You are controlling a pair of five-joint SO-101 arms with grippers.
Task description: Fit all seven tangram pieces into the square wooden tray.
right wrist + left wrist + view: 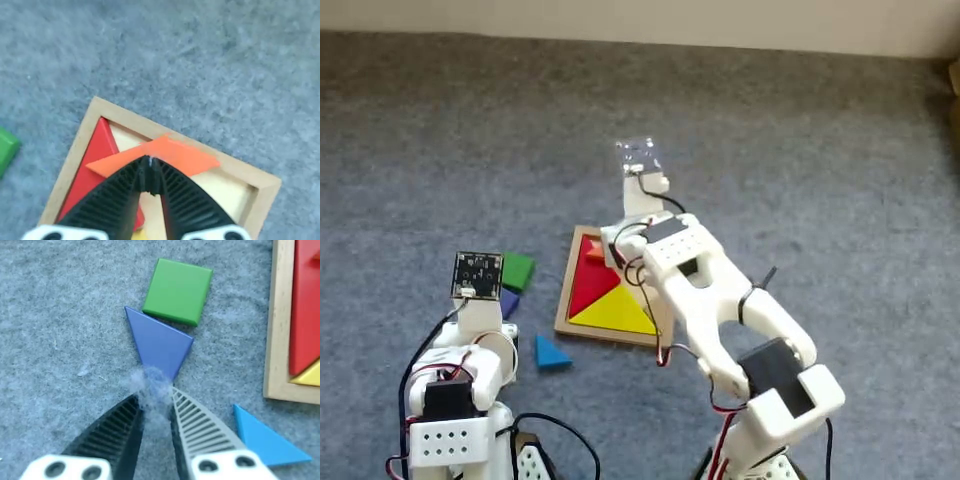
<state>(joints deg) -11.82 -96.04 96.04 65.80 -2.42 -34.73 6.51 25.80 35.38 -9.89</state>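
**High view with both wrist views.** The square wooden tray [563, 305] lies on grey carpet [800, 150] near the middle of the scene. A red triangle [588, 288] fills its left part and a yellow triangle [617, 312] its near part, both seated flat.

The right gripper [150, 172] hangs over the far part of the tray. Its jaws are shut on nothing, just above a flat orange tangram piece [167, 154]. That piece lies across the far tip of the red triangle and the tray's bare floor [222, 192]; whether it touches either cannot be told.

Three pieces lie loose on the carpet left of the tray. The green square [177, 290] sits apart from the tray rim. The dark blue triangle [159, 342] lies just nearer, one edge against the square. The light blue triangle [265, 440] rests off the tray's near-left corner, separate from the others.

The left gripper [156, 396] is low over the carpet, with its jaws a narrow gap apart and carpet visible between them. Its tips are at the near apex of the dark blue triangle; contact cannot be judged.
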